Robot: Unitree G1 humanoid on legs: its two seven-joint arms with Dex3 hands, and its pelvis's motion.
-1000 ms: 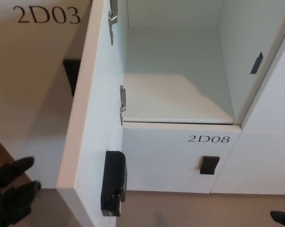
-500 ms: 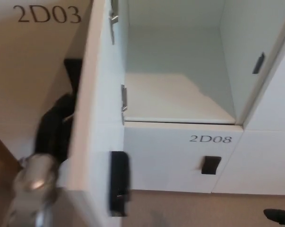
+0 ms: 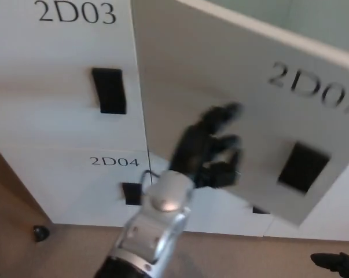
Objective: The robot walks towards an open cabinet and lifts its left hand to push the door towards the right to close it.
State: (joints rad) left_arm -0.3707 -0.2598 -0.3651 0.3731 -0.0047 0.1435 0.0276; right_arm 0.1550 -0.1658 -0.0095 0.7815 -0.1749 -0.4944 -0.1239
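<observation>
Head view. The left robot hand [image 3: 209,147], fingers spread and grasping nothing, lies flat against the outer face of cabinet door 2D07 [image 3: 249,104], which stands partly swung, its handle [image 3: 303,168] just right of the hand. Sound practice: push rightward with an open palm, near the free edge. Right robot hand [image 3: 336,263]: barely visible, state indeterminate.

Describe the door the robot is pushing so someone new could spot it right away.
Look at the wall of white lockers with black number labels. One door, marked 2D07, swings at an angle instead of lying flush, with the robot's left hand on its face. It alone stands ajar beside 2D03 and 2D04.
</observation>
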